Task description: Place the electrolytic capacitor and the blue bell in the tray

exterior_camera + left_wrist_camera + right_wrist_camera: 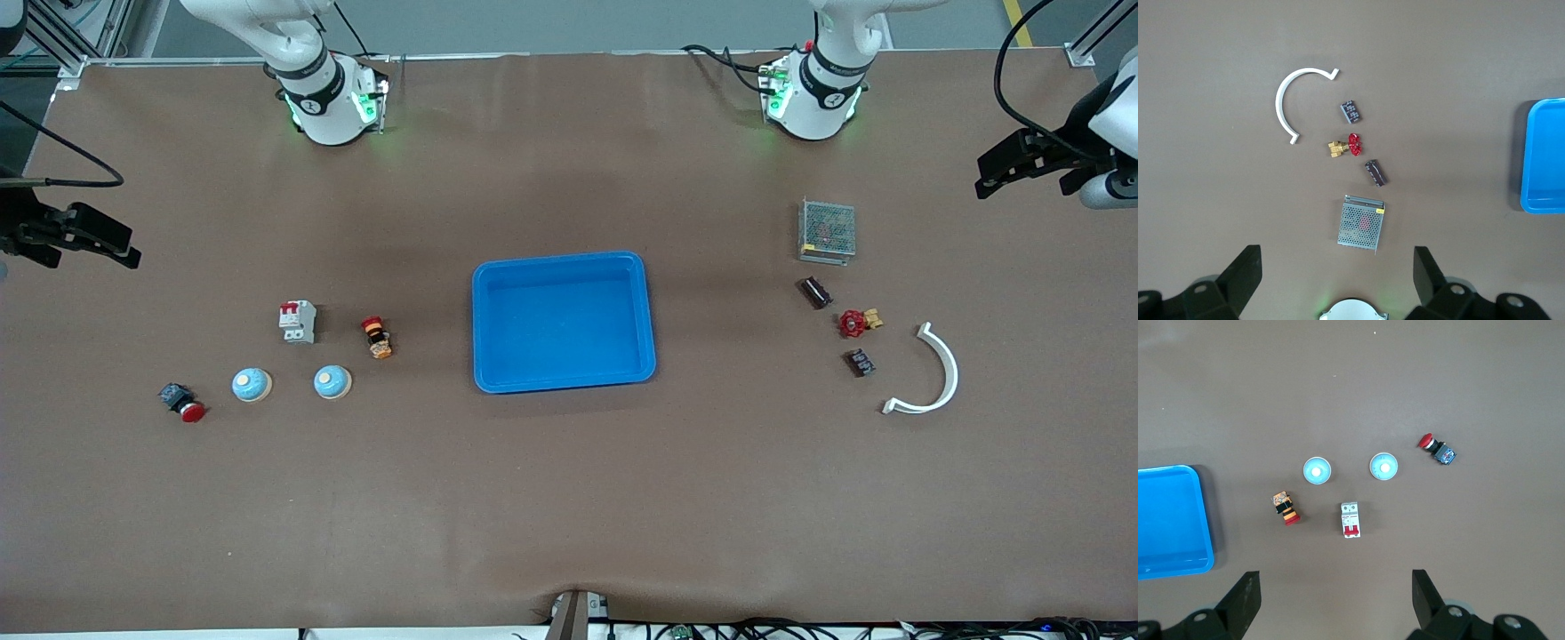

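While both arms wait raised at the table's ends, nothing has been picked up yet. The blue tray (563,321) sits empty at the table's middle. Toward the right arm's end lie two blue bells (252,384) (332,381) side by side, with a white circuit breaker (298,321) and an orange-and-red push button (377,337) a little farther from the front camera, and a red-capped switch (182,402) at the outer end. Toward the left arm's end, the dark cylindrical electrolytic capacitor (815,292) lies just nearer the front camera than a grey mesh box (827,231), close to a red valve (857,323). The left gripper (1022,166) and the right gripper (84,236) both hang with fingers spread wide, holding nothing. Judging by this, the task is at its start: each arm must descend over its own part and pinch it.
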Available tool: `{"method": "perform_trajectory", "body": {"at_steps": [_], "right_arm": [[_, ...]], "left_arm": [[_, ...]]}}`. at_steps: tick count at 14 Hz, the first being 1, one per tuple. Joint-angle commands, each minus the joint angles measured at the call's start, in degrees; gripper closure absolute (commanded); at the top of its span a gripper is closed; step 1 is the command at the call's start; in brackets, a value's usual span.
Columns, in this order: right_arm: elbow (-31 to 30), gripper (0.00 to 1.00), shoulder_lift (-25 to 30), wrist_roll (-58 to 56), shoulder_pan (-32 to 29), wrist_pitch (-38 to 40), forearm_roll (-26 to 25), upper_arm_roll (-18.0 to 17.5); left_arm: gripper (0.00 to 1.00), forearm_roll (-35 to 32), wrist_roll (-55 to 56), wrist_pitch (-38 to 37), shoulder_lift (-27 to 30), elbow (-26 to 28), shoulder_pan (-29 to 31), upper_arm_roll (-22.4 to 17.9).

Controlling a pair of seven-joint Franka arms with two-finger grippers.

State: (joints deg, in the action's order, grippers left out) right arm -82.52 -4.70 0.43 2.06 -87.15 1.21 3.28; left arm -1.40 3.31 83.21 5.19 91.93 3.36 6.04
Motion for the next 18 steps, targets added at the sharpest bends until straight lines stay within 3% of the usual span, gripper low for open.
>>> {"method": "perform_trajectory", "body": {"at_steps": [1,2,8,18], "right_arm": [[0.08,0.52,0.48,-0.95,-1.18,0.66,0.37,-0.81],[0.08,0.01,0.48,-0.35,-1.01,0.57,0.37,-0.81],[-0.19,0.00,0.30,-0.78,-1.01,-0.04,0.37,-0.81],[-2.19,0.00,0.65,-1.39,-1.27,-1.27,0.37,-0.55]], "left_arm": [[0.00,-1.24,-1.20,-0.86,0.00,-0.96,0.34,0.20],[0.00,-1.24,-1.11,-0.86,0.00,-1.40,0.42,0.20],[0.00,-1.15,-1.11,-0.95,-2.46,-4.38,1.30,0.03],[0.00,-1.24,-0.15,-2.44,-4.04,-1.94,1.04,0.82]]}}
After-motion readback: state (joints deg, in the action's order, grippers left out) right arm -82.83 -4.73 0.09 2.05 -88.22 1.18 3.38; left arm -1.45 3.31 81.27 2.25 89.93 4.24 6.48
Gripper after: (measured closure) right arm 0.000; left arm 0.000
